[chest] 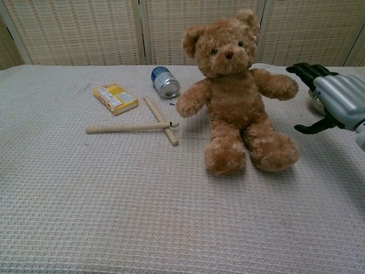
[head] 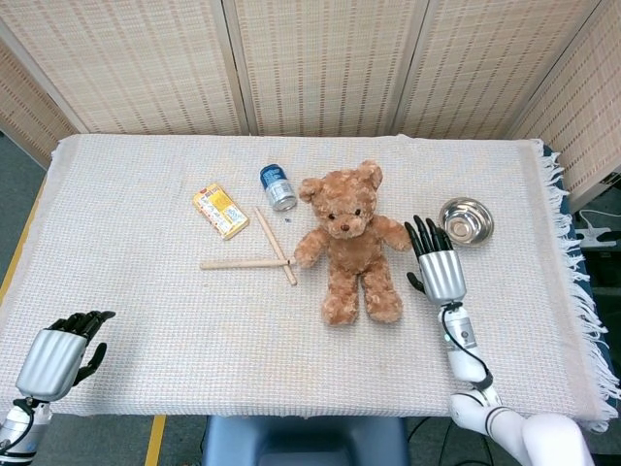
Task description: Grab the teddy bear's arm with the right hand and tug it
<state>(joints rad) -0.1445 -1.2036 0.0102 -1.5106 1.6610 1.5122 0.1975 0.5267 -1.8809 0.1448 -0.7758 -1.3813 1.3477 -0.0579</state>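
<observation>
1. bench (head: pixel 146 320): covered by a cream waffle-weave cloth, fringe on the right edge.
2. teddy bear (head: pixel 347 243): sits upright around mid-bench, facing the robot, arms out to both sides. Its arm (chest: pixel 275 83) on the right-hand side of both views sticks out free, nothing touching it.
3. right robot hand (head: pixel 437 267): just beside that arm, apart from it, fingers spread with thumb out, nothing held.
4. left robot hand (head: pixel 60 351): at the near left bench edge, well away from everything; fingers slightly bent, nothing in them.
5. Two wooden sticks (head: pixel 254 260): left of the bear, crossing near its paw.
6. Steel bowl (head: pixel 466 220): just behind the right robot hand.
7. Yellow box (head: pixel 220 210): flat, left of the sticks.
8. Blue can (head: pixel 277 186): on its side between box and bear.
</observation>
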